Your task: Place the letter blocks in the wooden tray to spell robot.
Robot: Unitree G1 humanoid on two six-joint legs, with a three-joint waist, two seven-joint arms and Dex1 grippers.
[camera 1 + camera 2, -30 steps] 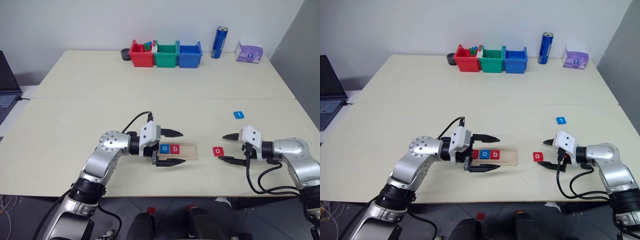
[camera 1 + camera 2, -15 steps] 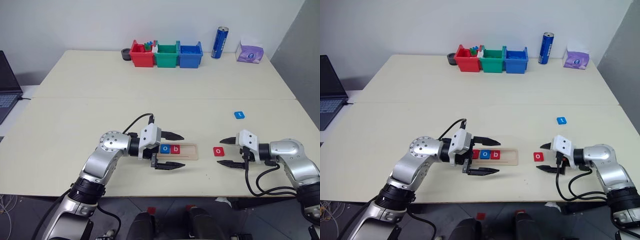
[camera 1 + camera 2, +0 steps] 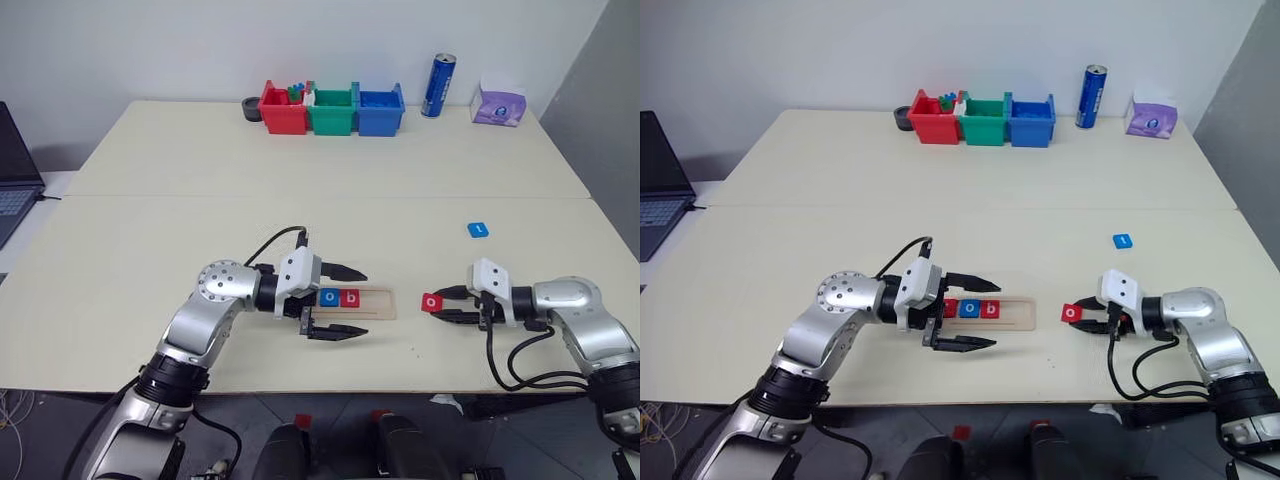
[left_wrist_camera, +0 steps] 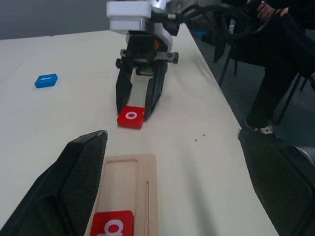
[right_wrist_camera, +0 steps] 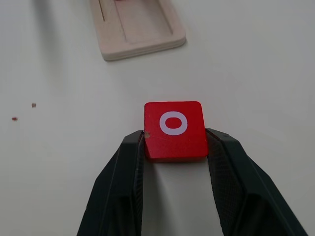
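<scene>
A pale cream table (image 3: 200, 230) is carrying the wooden tray (image 3: 375, 301), a red "o" tile (image 3: 431, 301), a blue tile (image 3: 478, 230), three bins (image 3: 332, 110), a blue can (image 3: 438, 86) and a tissue pack (image 3: 498, 103).

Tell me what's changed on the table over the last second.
The right gripper closed its wide-open fingers onto the red o block, which shifted slightly toward the wooden tray. The left gripper stayed open over the tray; the blue t block stayed put.
</scene>
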